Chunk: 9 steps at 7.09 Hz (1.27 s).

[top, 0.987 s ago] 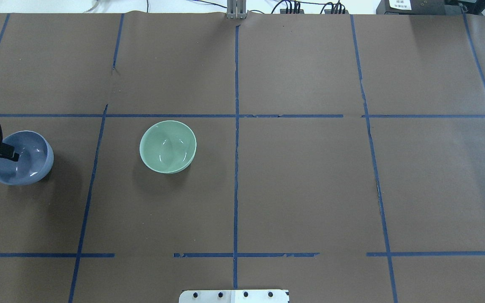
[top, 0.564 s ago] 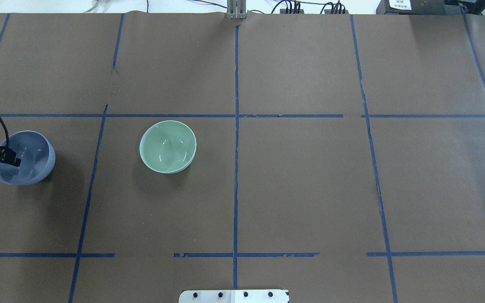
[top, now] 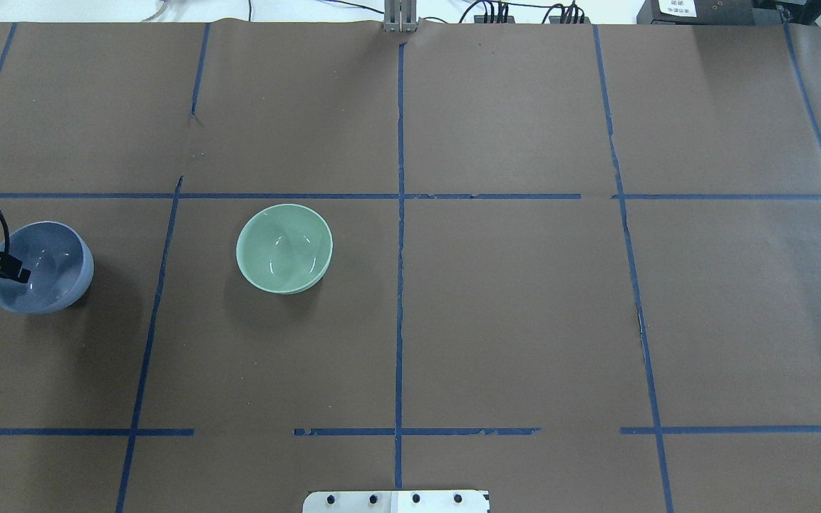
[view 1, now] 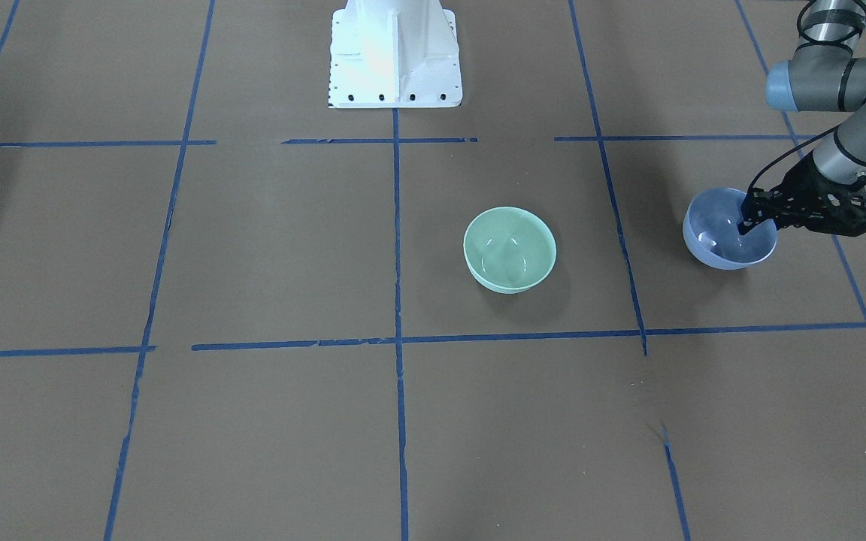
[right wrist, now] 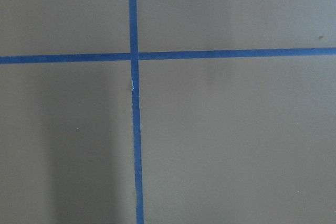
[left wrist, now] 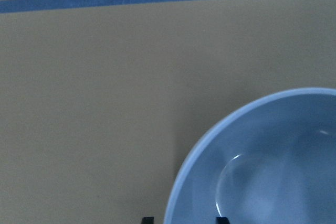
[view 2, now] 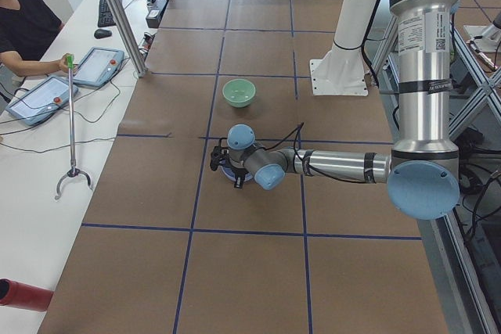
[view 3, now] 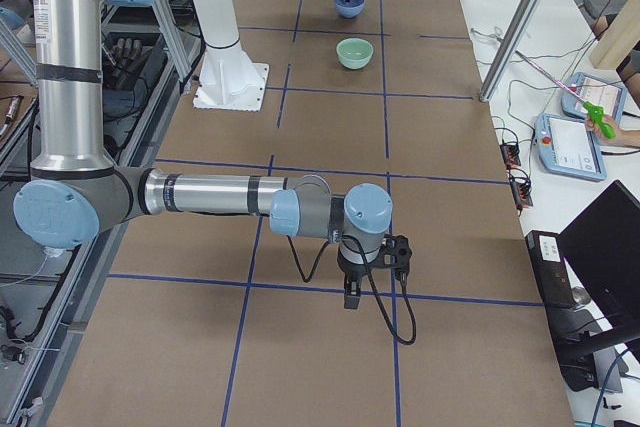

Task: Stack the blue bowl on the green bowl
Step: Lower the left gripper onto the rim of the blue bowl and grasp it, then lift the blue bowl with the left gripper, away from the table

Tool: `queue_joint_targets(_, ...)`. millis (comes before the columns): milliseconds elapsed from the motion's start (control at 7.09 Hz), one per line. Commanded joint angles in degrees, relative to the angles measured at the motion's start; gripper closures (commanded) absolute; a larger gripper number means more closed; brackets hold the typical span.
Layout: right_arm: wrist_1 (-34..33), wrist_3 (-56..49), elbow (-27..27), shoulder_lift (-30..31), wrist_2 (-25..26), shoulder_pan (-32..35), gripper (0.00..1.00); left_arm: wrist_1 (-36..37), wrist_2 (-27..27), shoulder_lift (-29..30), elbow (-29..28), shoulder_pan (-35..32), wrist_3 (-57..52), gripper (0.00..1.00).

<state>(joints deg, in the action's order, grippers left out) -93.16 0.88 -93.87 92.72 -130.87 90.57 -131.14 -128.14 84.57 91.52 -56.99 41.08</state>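
Left pincer (view 1: 749, 221): jaws apart, straddling the blue bowl (view 1: 715, 242) rim on the side away from green. One fingertip (left wrist: 222, 220) is inside the wall, the other outside, not clamped. Blue sits upright on the table (view 1: 252, 421). Green bowl (view 1: 509, 248) is upright nearer the centre, well apart from blue. Between them is only bare paper and one tape line (view 1: 617, 225). My right pincer (view 3: 352, 295) hangs high near a tape cross, far from both bowls. It's apart.
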Motion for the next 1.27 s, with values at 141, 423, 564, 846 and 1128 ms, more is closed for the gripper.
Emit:
queue_joint_targets(141,0.0,0.0,0.0,0.0,0.0,0.0,0.0,0.0,0.1,-0.1,0.0,-0.2,-0.1,0.98)
queue_joint_targets(423,0.0,0.0,0.0,0.0,0.0,0.0,0.0,1.0,-0.9,-1.0,2.3,-4.3,-0.1,1.0)
queue_joint_targets(564,0.0,0.0,0.0,0.0,0.0,0.0,0.0,5.6,-3.4,-0.6,5.8,-6.7,-0.1,1.0)
queue_joint_targets(846,0.0,0.0,0.0,0.0,0.0,0.0,0.0,21.4,-4.4,0.2,16.3,-11.0,-5.0,1.0)
queue_joint_targets(1128,0.0,0.0,0.0,0.0,0.0,0.0,0.0,43.7,-4.4,7.7,26.0,-15.9,-7.4,1.0)
